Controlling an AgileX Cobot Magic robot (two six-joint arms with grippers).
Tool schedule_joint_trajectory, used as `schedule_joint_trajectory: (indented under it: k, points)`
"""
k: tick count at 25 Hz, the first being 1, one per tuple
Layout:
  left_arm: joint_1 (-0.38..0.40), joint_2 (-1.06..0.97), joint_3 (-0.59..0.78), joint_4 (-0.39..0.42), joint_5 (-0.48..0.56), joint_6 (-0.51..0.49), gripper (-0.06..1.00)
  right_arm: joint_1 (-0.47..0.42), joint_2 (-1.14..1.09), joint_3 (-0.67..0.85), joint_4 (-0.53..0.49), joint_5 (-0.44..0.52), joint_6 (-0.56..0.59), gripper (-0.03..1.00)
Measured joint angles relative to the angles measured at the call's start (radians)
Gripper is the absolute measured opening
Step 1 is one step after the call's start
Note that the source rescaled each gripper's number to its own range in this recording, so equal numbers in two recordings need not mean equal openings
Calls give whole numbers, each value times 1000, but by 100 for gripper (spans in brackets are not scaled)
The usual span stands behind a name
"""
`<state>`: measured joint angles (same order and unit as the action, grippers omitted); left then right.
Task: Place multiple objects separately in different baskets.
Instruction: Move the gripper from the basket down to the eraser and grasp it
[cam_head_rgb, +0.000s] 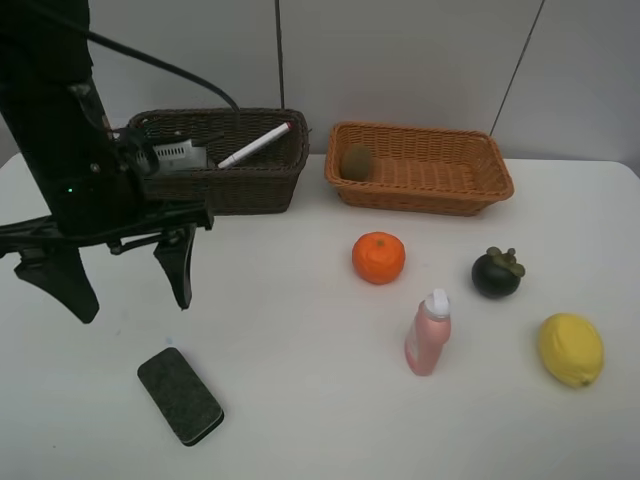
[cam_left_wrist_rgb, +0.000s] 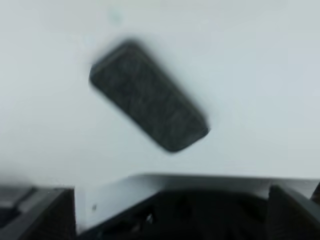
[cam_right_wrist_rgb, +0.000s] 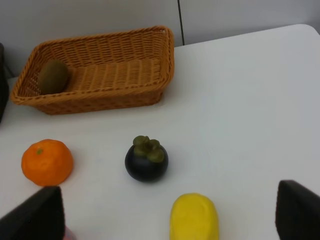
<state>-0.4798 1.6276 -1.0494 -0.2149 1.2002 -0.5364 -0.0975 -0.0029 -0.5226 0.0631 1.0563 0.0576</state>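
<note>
My left gripper (cam_head_rgb: 133, 300) is open and empty, hanging over the table just behind the black eraser block (cam_head_rgb: 180, 395), which also shows in the left wrist view (cam_left_wrist_rgb: 147, 110). The dark brown basket (cam_head_rgb: 230, 190) holds the white-pink marker (cam_head_rgb: 255, 145). The light orange-tan basket (cam_head_rgb: 420, 197) holds the kiwi (cam_head_rgb: 357, 162). The orange (cam_head_rgb: 379, 257), mangosteen (cam_head_rgb: 497, 272), pink bottle (cam_head_rgb: 428, 333) and lemon (cam_head_rgb: 571, 349) lie on the table. My right gripper (cam_right_wrist_rgb: 167, 200) is open and empty, near the lemon (cam_right_wrist_rgb: 194, 217) and mangosteen (cam_right_wrist_rgb: 146, 160).
The white table (cam_head_rgb: 300, 330) ends at a grey wall behind the baskets. The left arm (cam_head_rgb: 60, 130) and its cable stand in front of the dark basket's left end. The right arm is out of the high view.
</note>
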Motion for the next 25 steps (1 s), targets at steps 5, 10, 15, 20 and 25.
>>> schedule_joint_trajectory:
  k: [5,10,15,20,25]
  points:
    - [-78,-14,174,-13,-3,-126,100,0,0,0,0,0,0,100]
    - [-82,-14,263,-24,-123,-205,100,0,0,0,0,0,0,100]
    - [-102,-14,296,-56,-320,-251,100,0,0,0,0,0,0,100]
    - [-106,14,303,-59,-416,-273,100,0,0,0,0,0,0,100]
    - [-107,131,305,-59,-433,-276,100,0,0,0,0,0,0,100]
